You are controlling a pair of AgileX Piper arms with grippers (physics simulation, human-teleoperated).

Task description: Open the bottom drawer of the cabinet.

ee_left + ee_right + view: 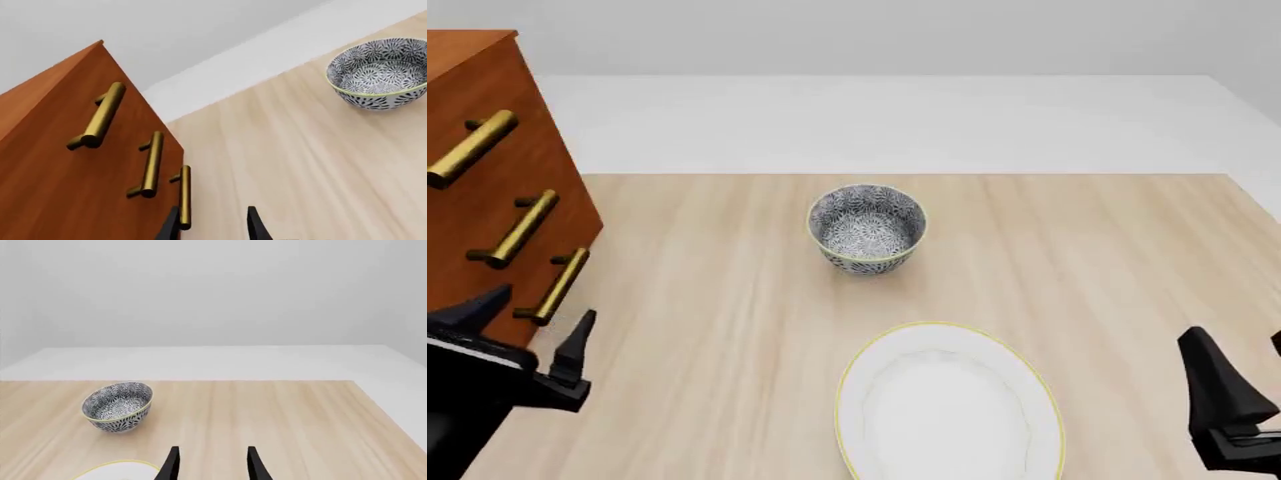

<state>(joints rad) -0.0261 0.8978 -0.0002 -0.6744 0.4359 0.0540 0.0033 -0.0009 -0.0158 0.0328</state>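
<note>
Front view: bottom drawer [527, 300] beside (ahead of) left tool [534, 325]

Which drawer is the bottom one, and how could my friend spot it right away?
Find the tall reddish-brown cabinet at the table's left edge, with three brass bar handles down its front. The bottom drawer carries the lowest handle, nearest the tabletop. The left gripper, open, hovers right beside it.
</note>
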